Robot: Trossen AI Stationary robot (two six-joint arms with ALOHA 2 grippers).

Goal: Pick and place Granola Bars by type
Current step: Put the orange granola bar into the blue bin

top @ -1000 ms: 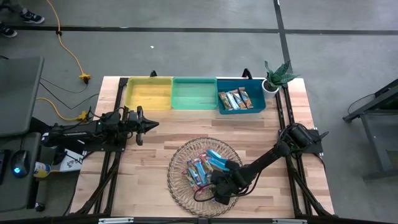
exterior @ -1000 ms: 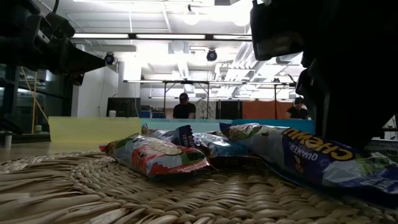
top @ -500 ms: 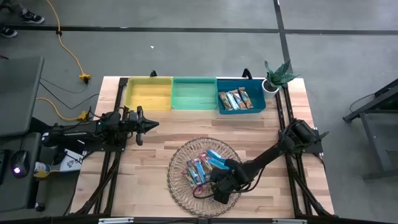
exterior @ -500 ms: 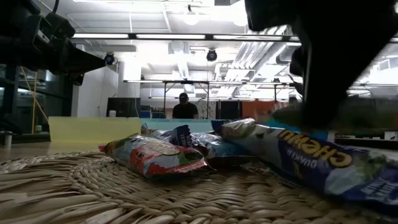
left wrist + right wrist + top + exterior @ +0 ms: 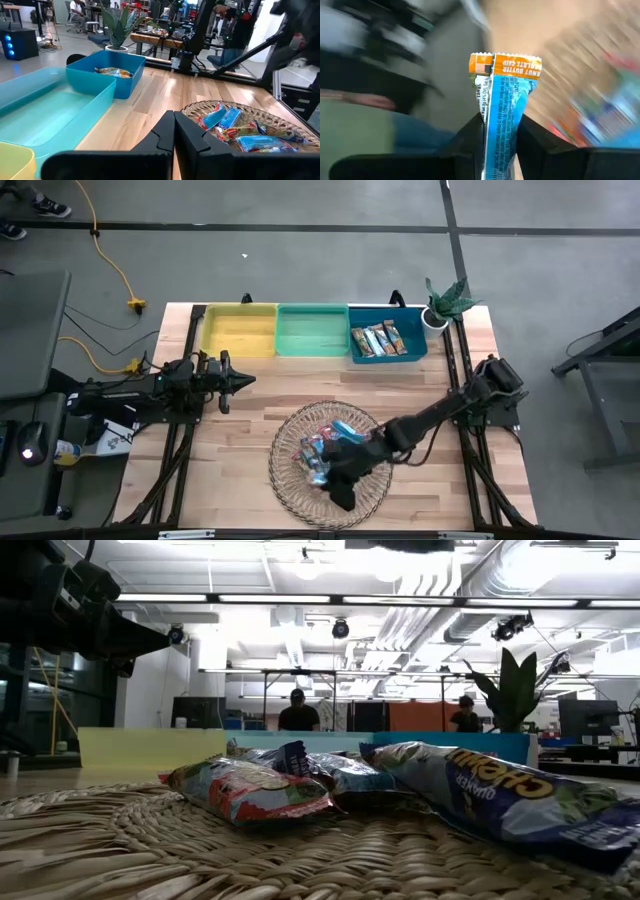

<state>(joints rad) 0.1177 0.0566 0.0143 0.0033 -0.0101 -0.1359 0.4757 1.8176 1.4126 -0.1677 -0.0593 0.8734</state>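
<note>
My right gripper [image 5: 338, 490] hangs above the round woven basket [image 5: 285, 480], shut on one granola bar [image 5: 503, 90] in a blue wrapper with an orange crimped end. More granola bars [image 5: 320, 448], light blue and red, lie in a heap in the basket, and the low view shows them close up [image 5: 250, 790]. My left gripper [image 5: 246, 380] waits shut at the table's left, level and clear of everything [image 5: 174, 131]. The low view does not show my right gripper. My right gripper pinches the bar's lower part [image 5: 501, 131] between its two fingers [image 5: 470, 137]. The bar lies along the fingers and sticks out past their tips, orange end [image 5: 506, 65] farthest from the gripper. It is lifted clear of the basket. The high view hides the bar under the gripper.
Three bins stand in a row at the table's far edge: yellow [image 5: 238, 330], green [image 5: 312, 330], and blue [image 5: 412, 348] with several bars in it. A potted plant [image 5: 445, 305] is at the far right corner. People show in the room behind.
My right gripper has risen out of the basket with the orange-and-blue bar, tipping up from pointing steeply down to a shallower slant, and has left the low view. The big light-blue bar at that view's right shifted a little as the gripper left.
</note>
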